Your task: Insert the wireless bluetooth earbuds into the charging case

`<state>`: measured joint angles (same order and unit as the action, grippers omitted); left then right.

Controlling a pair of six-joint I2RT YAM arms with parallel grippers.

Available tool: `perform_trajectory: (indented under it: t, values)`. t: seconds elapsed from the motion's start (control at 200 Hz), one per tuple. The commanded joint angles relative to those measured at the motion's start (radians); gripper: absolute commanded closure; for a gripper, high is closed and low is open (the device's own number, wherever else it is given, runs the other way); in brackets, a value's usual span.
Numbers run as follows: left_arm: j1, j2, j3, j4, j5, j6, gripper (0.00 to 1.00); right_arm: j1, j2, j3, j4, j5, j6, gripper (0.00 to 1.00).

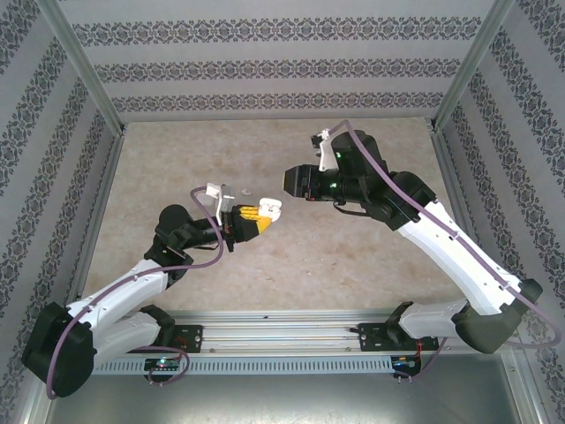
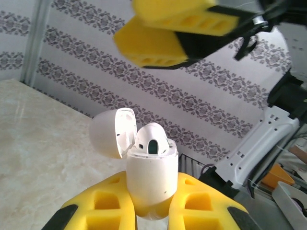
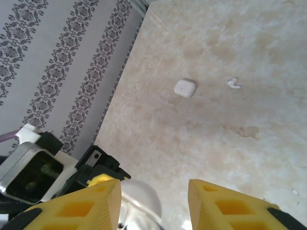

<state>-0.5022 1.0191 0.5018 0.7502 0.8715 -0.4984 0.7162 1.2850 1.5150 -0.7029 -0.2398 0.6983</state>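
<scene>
Charging case (image 2: 151, 178), glossy white, lid open

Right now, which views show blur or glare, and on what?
Left wrist: charging case sharp, its open lid glaring white, right gripper above blurred. Right wrist: table and loose earbud crisp, the case at the bottom edge out of focus. Top external: evenly lit, sharp.

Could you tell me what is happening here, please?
The left gripper holds the charging case with its lid open and one earbud seated inside. The right gripper hovers open close by, holding nothing. A second earbud lies loose on the table.
</scene>
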Motion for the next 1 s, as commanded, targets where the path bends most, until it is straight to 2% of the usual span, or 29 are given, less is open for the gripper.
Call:
perform_trajectory:
  t: [0.0, 0.23, 0.485, 0.729, 0.994]
  values:
    - [0.003, -0.013, 0.042, 0.066, 0.08, 0.017, 1.0, -0.02, 0.009, -0.037, 0.045, -0.128, 0.042, 0.59]
    - [0.004, 0.013, 0.061, 0.086, 0.108, 0.012, 1.0, -0.022, 0.04, -0.096, 0.108, -0.231, 0.087, 0.62]
    - [0.004, 0.047, 0.06, 0.092, 0.058, 0.0, 1.0, -0.015, 0.047, -0.15, 0.179, -0.35, 0.136, 0.69]
    - [0.004, 0.057, 0.05, 0.025, -0.017, -0.011, 1.0, -0.015, -0.03, -0.162, 0.164, -0.34, 0.119, 0.72]
    - [0.022, 0.056, 0.052, -0.058, -0.072, -0.075, 1.0, -0.038, -0.15, -0.191, 0.091, -0.266, 0.077, 0.71]
